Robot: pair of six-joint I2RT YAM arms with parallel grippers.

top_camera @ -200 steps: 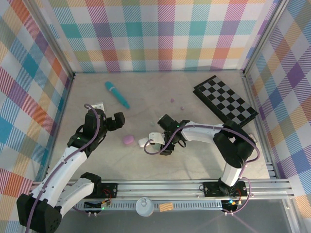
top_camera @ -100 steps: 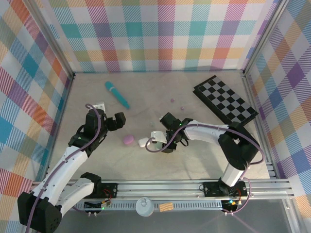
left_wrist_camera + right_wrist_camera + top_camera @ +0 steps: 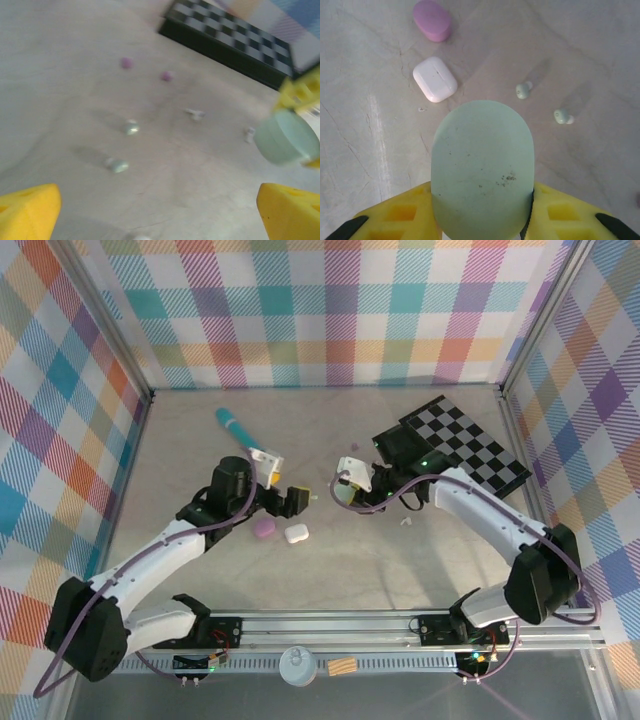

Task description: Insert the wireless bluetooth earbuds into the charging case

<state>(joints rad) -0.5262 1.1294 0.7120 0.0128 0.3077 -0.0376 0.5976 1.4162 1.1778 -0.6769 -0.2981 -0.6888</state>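
You are gripping the green case in the right gripper, while the left gripper is gaping wide and empty. Two green buds are lying on the table just left of the case.

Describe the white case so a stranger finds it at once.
From the chessboard at the far right, look left and nearer, where two cases lie side by side. The white case is the right one, squarish; the purple case beside it is rounder.
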